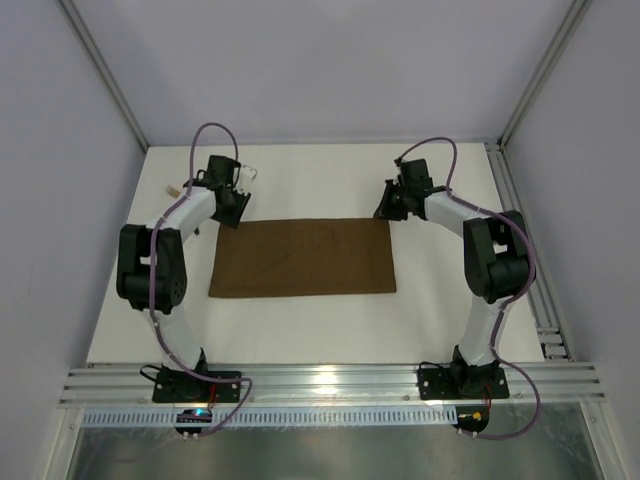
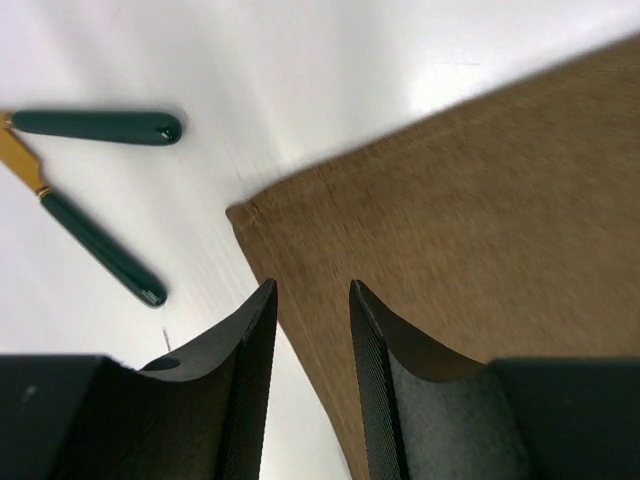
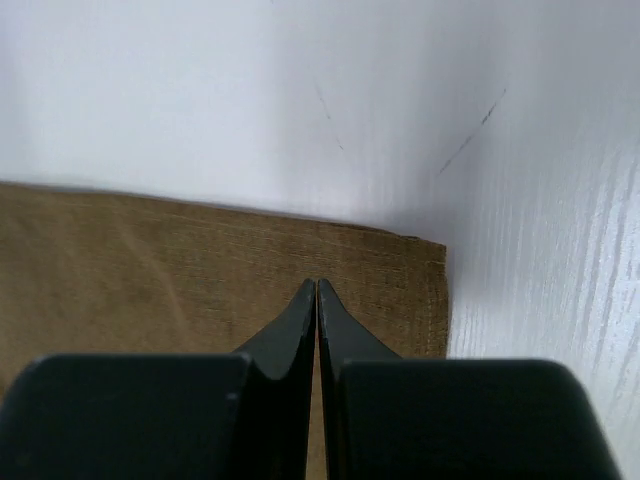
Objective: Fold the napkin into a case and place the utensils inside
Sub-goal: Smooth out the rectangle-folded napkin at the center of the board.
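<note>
The brown napkin [image 1: 300, 257] lies flat on the white table as a wide rectangle; no case shape shows. My left gripper [image 1: 232, 215] hovers at its far left corner. In the left wrist view its jaws [image 2: 312, 285] stand apart, with the cloth's edge [image 2: 450, 200] and bare table visible between them. My right gripper [image 1: 385, 210] is over the far right corner, its tips [image 3: 317, 282] pressed together above the cloth [image 3: 150, 260]. The utensils, two slim dark handles [image 2: 100, 127] [image 2: 100, 250] joined to gold metal [image 2: 20, 160], lie on the table just left of that left corner.
The enclosure's grey walls close in the table [image 1: 440, 310] on three sides. An aluminium rail [image 1: 330, 382] carries both arm bases along the near edge. A small white object [image 1: 246, 172] sits by the left wrist.
</note>
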Action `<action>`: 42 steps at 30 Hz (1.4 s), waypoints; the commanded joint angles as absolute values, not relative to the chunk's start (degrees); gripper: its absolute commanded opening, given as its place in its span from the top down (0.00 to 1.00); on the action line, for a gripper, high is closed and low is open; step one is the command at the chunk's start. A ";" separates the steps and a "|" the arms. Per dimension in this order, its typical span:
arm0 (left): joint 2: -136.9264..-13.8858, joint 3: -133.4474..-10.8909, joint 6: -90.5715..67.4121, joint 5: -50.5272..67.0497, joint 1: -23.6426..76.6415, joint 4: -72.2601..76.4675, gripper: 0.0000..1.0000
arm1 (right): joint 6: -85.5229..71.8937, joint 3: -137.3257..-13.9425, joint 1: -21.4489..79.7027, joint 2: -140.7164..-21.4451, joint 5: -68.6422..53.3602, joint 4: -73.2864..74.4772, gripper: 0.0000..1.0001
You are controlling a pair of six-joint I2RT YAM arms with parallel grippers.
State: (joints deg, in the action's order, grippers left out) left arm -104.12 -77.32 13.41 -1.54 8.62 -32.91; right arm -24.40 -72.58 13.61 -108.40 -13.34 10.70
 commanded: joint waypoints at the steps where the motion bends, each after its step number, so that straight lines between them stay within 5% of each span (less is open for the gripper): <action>1: -109.24 -79.10 11.78 -8.40 8.44 -29.45 0.64 | -23.11 -73.74 13.72 -111.79 -13.19 13.01 0.95; 12: -114.70 -77.78 11.87 -13.01 6.59 -23.91 0.66 | -22.68 -74.61 10.46 -114.96 -12.48 14.15 0.95; 20: -105.57 -77.70 10.28 -6.34 6.50 -26.18 0.63 | -16.71 -75.41 11.86 -103.55 -4.33 21.43 0.90; 25: -91.98 -73.58 11.68 5.94 6.50 -37.69 0.64 | -14.50 -65.76 19.58 -87.82 2.63 24.78 0.89; 31: -82.53 -57.68 16.61 7.30 7.38 -45.88 0.66 | -23.61 -51.51 34.07 -79.11 -5.35 17.34 0.94; 42: -85.25 -47.90 16.00 -1.21 7.65 -37.36 0.69 | -33.48 -65.11 51.76 -100.97 -12.74 -2.54 0.97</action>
